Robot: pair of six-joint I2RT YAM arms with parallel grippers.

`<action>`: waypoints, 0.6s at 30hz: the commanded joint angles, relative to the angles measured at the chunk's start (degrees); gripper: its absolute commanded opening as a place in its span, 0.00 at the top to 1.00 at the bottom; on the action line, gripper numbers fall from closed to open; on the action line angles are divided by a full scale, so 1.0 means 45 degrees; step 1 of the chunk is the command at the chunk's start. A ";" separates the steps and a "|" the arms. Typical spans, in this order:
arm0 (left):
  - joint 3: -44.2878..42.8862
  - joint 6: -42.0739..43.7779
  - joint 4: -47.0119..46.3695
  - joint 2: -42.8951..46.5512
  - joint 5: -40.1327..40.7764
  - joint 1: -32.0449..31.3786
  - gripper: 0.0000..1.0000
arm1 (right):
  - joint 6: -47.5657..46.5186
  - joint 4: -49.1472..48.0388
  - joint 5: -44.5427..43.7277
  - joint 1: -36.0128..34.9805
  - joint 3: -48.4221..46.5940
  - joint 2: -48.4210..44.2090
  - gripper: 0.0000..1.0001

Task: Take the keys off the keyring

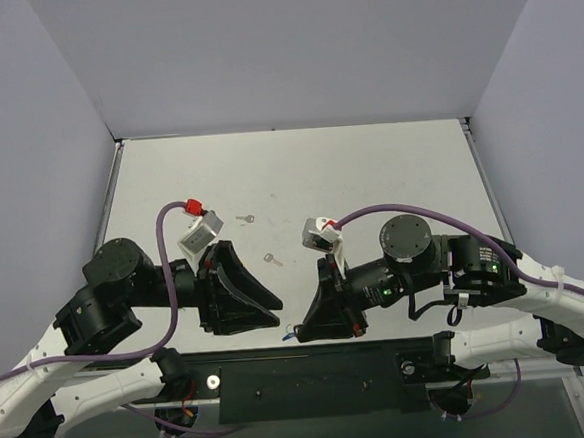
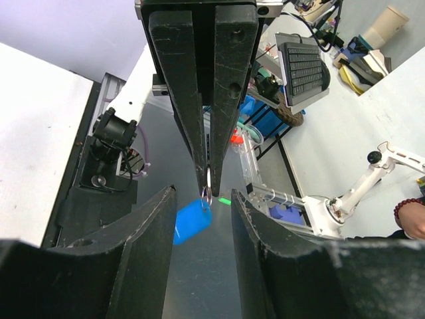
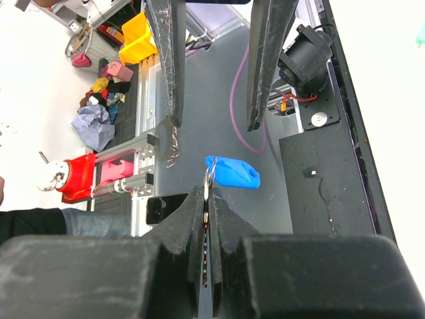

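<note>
The keyring is a blue oval tag (image 2: 191, 222) on a thin metal ring (image 2: 206, 197). My right gripper (image 3: 208, 193) is shut on a key on the ring, and the tag (image 3: 234, 173) hangs off its tips. My left gripper (image 2: 203, 191) is open, facing the right one, with its fingertips just short of the ring and not touching it. In the top view both grippers, the left (image 1: 277, 314) and the right (image 1: 301, 330), meet at the table's front edge. Two tiny silver keys (image 1: 245, 219) (image 1: 272, 259) lie loose on the table.
The black base plate (image 1: 313, 376) lies under the grippers at the near edge. Purple cables (image 1: 166, 278) loop over both arms. White walls enclose the table (image 1: 369, 173) on three sides. Shelves and clutter off the table show in the wrist views.
</note>
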State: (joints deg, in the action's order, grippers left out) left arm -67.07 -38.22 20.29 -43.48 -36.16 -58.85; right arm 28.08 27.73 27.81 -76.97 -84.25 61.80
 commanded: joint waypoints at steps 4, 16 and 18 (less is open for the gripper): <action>0.0021 -0.0179 -0.0857 -0.0083 -0.0538 -0.0067 0.53 | -0.0223 -0.0185 -0.0302 -0.0083 -0.0634 -0.0120 1.00; 0.0158 -0.0257 -0.1091 -0.0434 -0.0499 -0.0145 0.58 | -0.0223 -0.0126 -0.0536 -0.0083 -0.0810 0.0075 1.00; 0.0139 -0.0277 -0.1131 -0.0493 -0.0499 -0.0164 0.58 | -0.0223 -0.0126 -0.0575 -0.0083 -0.0829 0.0095 1.00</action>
State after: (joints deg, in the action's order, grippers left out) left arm -66.32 -39.03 18.83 -45.28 -37.78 -59.20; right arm 27.75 28.14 25.98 -76.97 -85.65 61.82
